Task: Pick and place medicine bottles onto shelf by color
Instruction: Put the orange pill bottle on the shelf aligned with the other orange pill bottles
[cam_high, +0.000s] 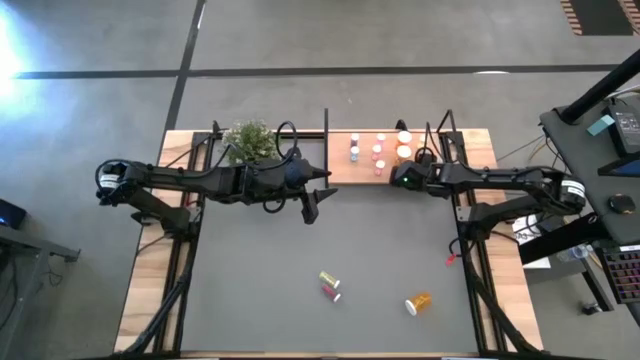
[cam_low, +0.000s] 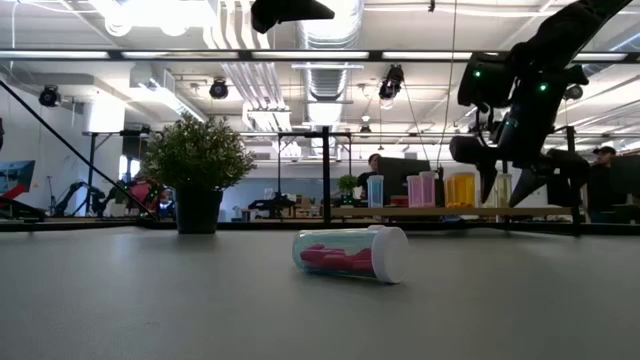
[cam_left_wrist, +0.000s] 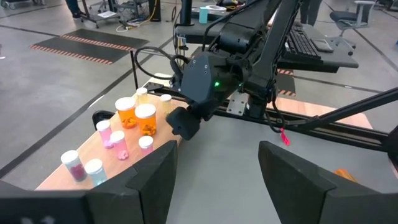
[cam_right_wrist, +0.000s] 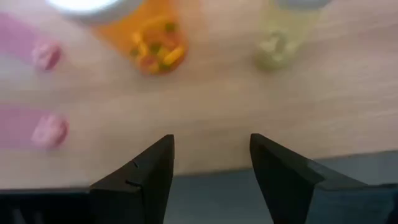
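**Shelf mostly stocked, three bottles left on the table**

Progress looks well past halfway; the shelf (cam_high: 345, 172) at the table's far edge carries a cluster of medicine bottles (cam_high: 378, 150), pinks grouped to one side and oranges and a yellow-green one nearer the right gripper (cam_high: 399, 180); three remain lying on the dark tabletop (cam_high: 380, 250), well apart from both pincers: a yellow-green bottle (cam_high: 329, 279) touching or just beside a pink bottle (cam_high: 331, 292), and an orange bottle (cam_high: 418, 301) farther off; by my judgement those three still need fetching and sorting by colour.

Right gripper hangs at the shelf's front edge, fingers parted and empty, an orange bottle on the shelf (cam_right_wrist: 152, 43) and a pale yellow-green one (cam_right_wrist: 280, 37) standing just ahead of its tips; the left gripper (cam_high: 311, 207) hovers over the table beside the shelf, near the plant (cam_high: 250, 140), its jaws apart with nothing between them.

Only the right wrist view proves the gap between those fingers is bare; the left wrist view shows the shelf rows in order, pink at the near end, orange beside the right gripper; the low view shows the pink bottle lying on its side, pills inside, which the high view cannot resolve; only the high view counts all three stragglers.
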